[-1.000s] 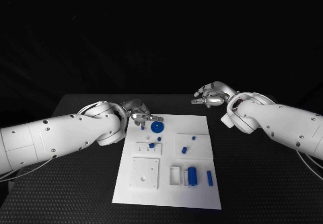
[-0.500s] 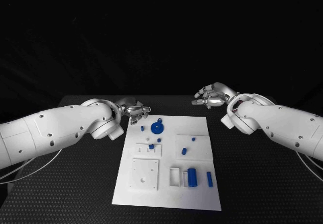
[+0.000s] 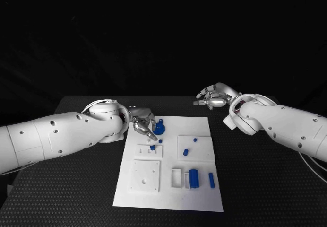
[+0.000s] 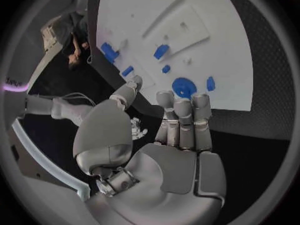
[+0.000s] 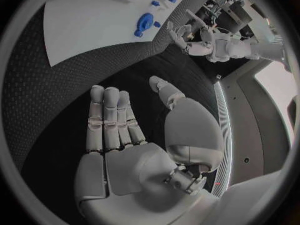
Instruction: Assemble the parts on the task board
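Observation:
The white task board [image 3: 174, 189] lies in the middle of the black table. A blue gear [image 3: 159, 129] stands near its far left corner, also in the left wrist view as the gear [image 4: 183, 86] with a small blue peg [image 4: 210, 83] beside it. My left hand [image 3: 143, 125] hovers just left of the gear, fingers partly curled and holding nothing [image 4: 181, 120]. My right hand [image 3: 214, 97] hangs beyond the board's far right corner, fingers spread and empty [image 5: 119, 125]. Small blue pegs [image 3: 186, 152] stand on the board; a blue cylinder [image 3: 195, 178] and a blue bar [image 3: 212, 180] lie near its front.
A raised white square plate [image 3: 146, 176] sits on the board's front left and a white slotted holder [image 3: 177, 178] beside the cylinder. Bare black table [image 3: 272, 179] stretches on both sides of the board.
My left hand has shifted a little over the board's far left corner and now sits right beside the gear. The right hand has stayed still.

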